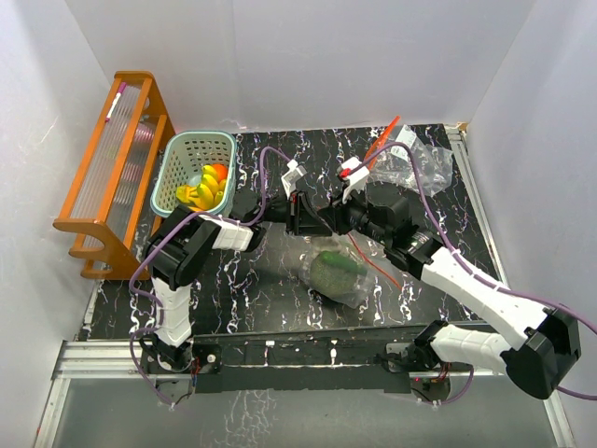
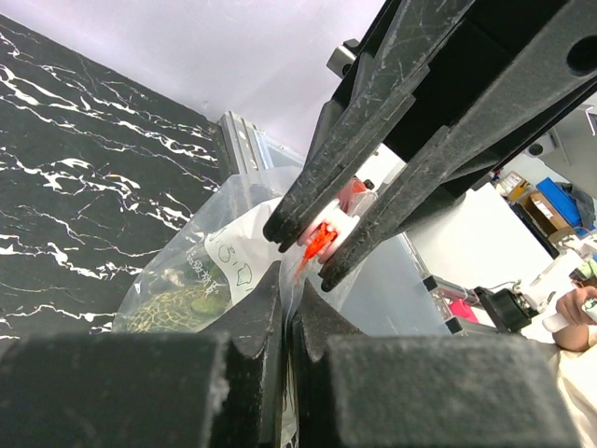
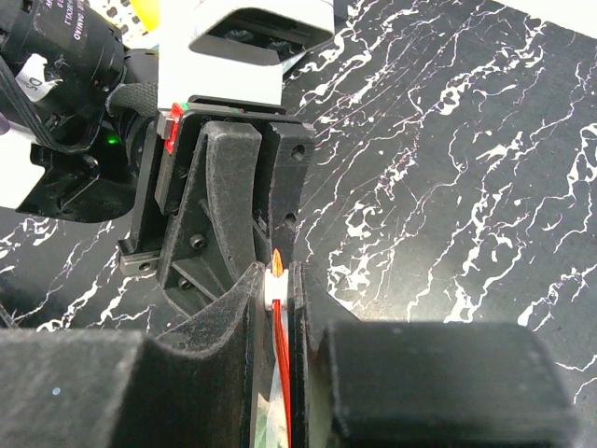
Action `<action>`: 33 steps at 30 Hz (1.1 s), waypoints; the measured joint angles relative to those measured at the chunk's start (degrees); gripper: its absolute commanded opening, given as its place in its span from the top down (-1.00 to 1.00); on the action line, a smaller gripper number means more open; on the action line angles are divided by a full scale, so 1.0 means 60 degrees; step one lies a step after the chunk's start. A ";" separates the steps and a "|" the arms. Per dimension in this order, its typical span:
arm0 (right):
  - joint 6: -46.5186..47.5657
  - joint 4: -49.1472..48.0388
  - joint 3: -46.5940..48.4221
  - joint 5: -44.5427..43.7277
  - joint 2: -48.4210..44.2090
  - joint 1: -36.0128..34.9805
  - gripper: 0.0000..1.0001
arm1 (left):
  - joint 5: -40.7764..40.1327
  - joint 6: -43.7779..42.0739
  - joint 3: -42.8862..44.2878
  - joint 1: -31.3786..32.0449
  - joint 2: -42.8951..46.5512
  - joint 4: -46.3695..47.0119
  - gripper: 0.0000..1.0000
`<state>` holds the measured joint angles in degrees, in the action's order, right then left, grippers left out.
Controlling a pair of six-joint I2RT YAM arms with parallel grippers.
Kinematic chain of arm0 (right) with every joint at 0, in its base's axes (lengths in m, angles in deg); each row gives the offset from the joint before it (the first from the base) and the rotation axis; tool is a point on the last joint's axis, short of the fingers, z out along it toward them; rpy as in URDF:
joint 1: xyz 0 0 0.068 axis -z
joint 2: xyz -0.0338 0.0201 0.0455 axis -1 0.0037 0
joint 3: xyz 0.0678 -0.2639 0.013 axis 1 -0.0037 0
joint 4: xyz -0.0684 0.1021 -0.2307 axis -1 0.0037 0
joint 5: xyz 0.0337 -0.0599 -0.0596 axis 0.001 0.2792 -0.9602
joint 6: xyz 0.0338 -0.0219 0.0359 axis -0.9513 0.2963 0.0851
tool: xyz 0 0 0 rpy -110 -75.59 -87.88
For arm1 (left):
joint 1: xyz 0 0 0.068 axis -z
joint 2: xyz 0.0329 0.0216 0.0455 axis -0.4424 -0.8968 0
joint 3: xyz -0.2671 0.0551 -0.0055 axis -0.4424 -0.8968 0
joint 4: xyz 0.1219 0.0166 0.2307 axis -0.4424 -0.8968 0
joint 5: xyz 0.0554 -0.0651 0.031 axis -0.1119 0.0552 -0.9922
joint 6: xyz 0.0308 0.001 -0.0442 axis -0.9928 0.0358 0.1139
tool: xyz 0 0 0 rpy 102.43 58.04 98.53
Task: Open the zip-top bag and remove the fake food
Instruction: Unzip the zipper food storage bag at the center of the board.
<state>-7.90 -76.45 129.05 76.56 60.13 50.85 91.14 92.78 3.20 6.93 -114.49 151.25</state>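
Note:
A clear zip-top bag (image 1: 340,280) with an orange zip strip lies mid-table, its top lifted between both grippers. It holds a green netted piece of fake food (image 1: 336,269), also seen in the left wrist view (image 2: 177,303). My left gripper (image 1: 313,221) (image 2: 289,287) is shut on the bag's clear film by the mouth. My right gripper (image 1: 330,225) (image 3: 277,277) faces it and is shut on the white zip slider (image 3: 277,289) (image 2: 326,233). More fake food (image 1: 207,187), a banana bunch, an orange and a pepper, lies in the teal basket (image 1: 177,163).
An orange wooden rack (image 1: 112,168) stands at the far left beside the basket. A second, empty clear bag (image 1: 420,161) with an orange zip lies at the back right. White walls close in the table on three sides.

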 measured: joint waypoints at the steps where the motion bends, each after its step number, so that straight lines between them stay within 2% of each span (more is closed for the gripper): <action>1: 0.0000 -0.0015 -0.0022 -0.0011 -0.0022 0.0000 0.85 | 0.0004 0.0007 0.0004 -0.0007 0.0007 -0.0004 1.00; 12: -0.0018 -0.0266 -0.0200 -0.0011 -0.0302 -0.0011 0.85 | -0.0007 0.0186 0.0222 -0.0565 0.0426 -0.0033 1.00; 33: -0.0022 -0.0266 -0.0590 -0.0306 -0.1115 -0.0011 0.85 | -0.0080 0.0583 0.0630 -0.0816 0.0590 -0.0036 1.00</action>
<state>-8.03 -78.05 125.51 74.73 53.44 50.78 90.66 96.28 6.98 2.04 -110.95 151.03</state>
